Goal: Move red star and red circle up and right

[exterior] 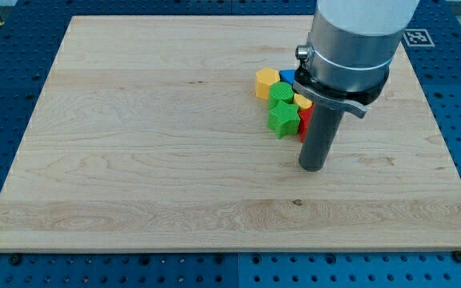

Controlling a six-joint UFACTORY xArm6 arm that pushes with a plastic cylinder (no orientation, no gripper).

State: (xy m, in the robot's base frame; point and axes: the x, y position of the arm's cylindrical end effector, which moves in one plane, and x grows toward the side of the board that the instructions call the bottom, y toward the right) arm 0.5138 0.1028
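You see a pale wooden board [134, 160]. My tip [312, 168], a plain rod with no jaws, sits right of centre, just below-right of a ridged block cluster: green star [282, 121], yellow hexagon [266, 82], and a largely hidden red block [303, 124].

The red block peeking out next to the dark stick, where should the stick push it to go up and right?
My tip has no hand, so it can only push. The red block is mostly hidden behind the rod, shape unclear, touching the green star. Probably best to press its lower-left side, coming from the view's bottom left. The green star crowds that side, so it may slide along too.
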